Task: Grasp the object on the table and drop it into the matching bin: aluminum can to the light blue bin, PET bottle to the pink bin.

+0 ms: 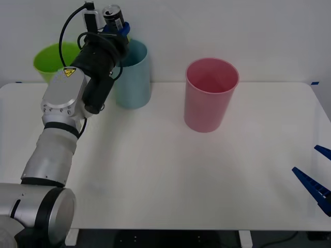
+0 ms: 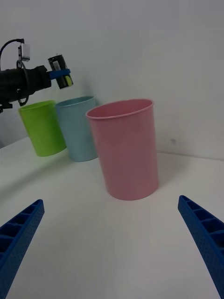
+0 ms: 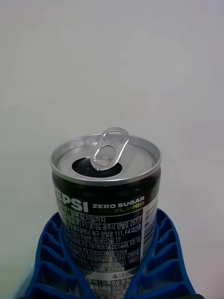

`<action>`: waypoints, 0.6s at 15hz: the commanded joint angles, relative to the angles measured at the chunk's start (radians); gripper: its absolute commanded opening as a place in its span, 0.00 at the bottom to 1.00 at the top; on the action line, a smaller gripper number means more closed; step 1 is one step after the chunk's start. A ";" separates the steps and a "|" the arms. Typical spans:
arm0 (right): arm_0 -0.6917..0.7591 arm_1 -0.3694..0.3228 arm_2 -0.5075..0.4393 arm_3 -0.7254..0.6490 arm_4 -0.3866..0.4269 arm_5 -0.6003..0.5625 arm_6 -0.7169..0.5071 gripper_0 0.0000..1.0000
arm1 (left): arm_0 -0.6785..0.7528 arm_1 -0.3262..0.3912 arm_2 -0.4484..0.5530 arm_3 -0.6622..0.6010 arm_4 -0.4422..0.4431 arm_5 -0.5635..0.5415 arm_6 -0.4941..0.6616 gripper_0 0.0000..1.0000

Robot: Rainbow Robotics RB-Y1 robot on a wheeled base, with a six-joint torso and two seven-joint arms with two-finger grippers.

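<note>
well, the left tool (image 1: 118, 27) is clamped on the aluminum can (image 1: 113, 15) above the light blue bin (image 1: 133, 77); released off-centre, it could clip the rim and miss. right tool (image 1: 319, 175) waits, fingers apart.

The aluminum can (image 3: 106, 205) held between blue fingers (image 3: 46, 261) reads "EPSI" in large white letters, cut off at its left, then "ZERO SUGAR" in white above a green word ending "FLAVOR". Below runs small Korean print with numbers such as "19780614001449". A yellow warning sticker (image 1: 69, 72) sits on the left arm.
</note>
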 commanded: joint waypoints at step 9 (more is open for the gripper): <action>0.000 0.000 0.000 0.000 0.000 0.000 0.000 1.00 | -0.104 -0.002 0.012 0.134 -0.037 0.062 -0.064 0.00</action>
